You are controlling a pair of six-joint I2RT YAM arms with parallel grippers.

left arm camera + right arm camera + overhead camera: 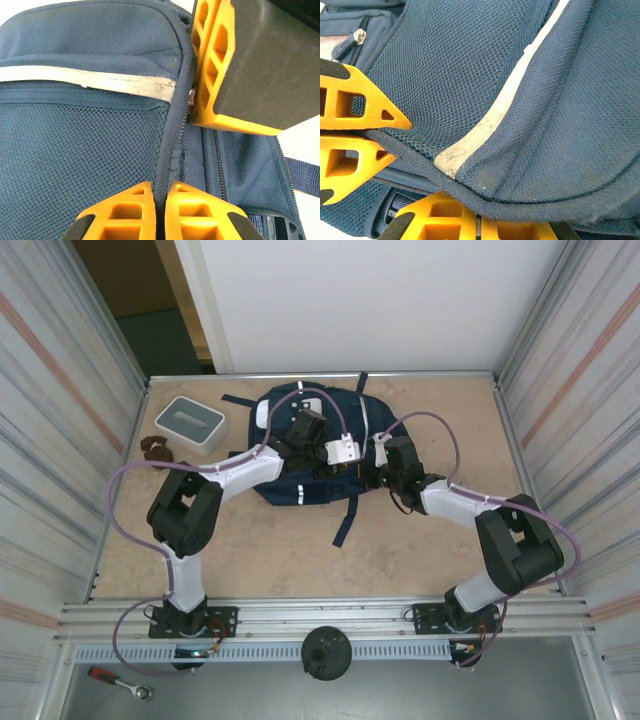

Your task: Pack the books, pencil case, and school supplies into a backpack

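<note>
the backpack (90, 165) lies flat under both my arms. left gripper (161, 200) and right gripper (477, 220) each pinch its piped seam fully closed, just beside one another along that seam.

On table (420, 540): box (190, 424) left of backpack (300, 491)

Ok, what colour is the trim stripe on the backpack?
White, slightly scuffed, on the navy backpack; the right wrist view shows the stripe best.

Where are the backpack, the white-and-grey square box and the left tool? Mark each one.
backpack (318, 488), top external view, navy lower panel
white-and-grey square box (190, 423), top external view, grey top
left tool (159, 187), left wrist view, between its shut fingertips
</note>
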